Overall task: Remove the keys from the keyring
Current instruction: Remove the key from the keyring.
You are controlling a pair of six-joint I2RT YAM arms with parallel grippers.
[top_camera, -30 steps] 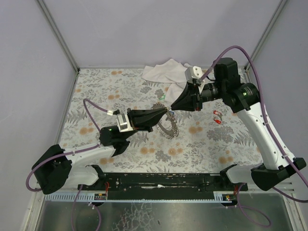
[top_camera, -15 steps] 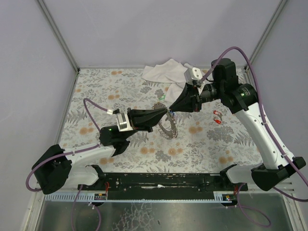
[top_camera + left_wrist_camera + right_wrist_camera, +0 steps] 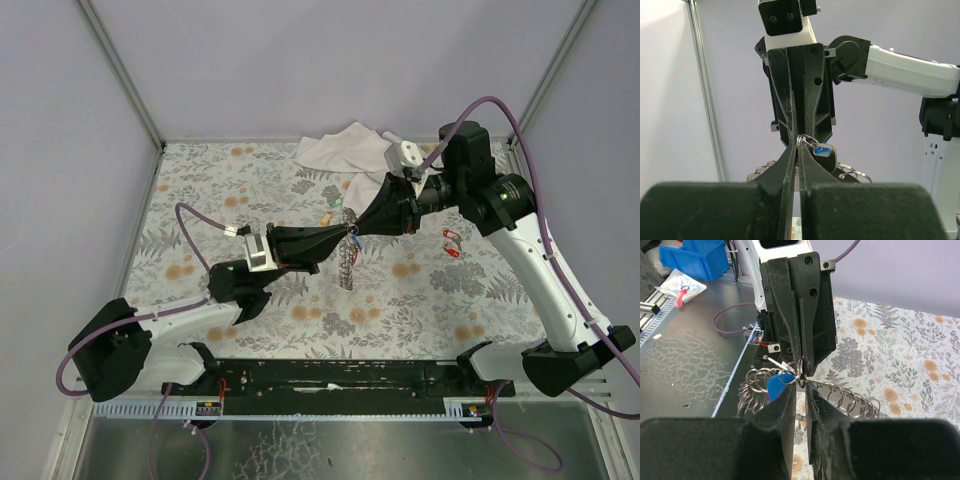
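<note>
The keyring (image 3: 346,262), a chain of silvery rings, hangs in the air between my two grippers. My left gripper (image 3: 344,238) and right gripper (image 3: 356,229) meet tip to tip, each shut on a ring of the chain. In the left wrist view my gripper (image 3: 799,146) pinches a ring, with a blue-headed key (image 3: 823,150) just to its right. In the right wrist view my gripper (image 3: 802,382) grips a ring beside the blue key (image 3: 775,386), with ring coils (image 3: 852,401) on both sides. Red keys (image 3: 452,243) lie on the table to the right. A small greenish key (image 3: 331,211) lies behind the grippers.
A crumpled white cloth (image 3: 345,148) lies at the back edge of the floral table cover (image 3: 200,190). Metal frame posts stand at the back corners. A black rail (image 3: 330,375) runs along the near edge by the arm bases.
The chain hung curved in the air; now it hangs straight down from the two gripper tips. The right tip has shifted slightly.
</note>
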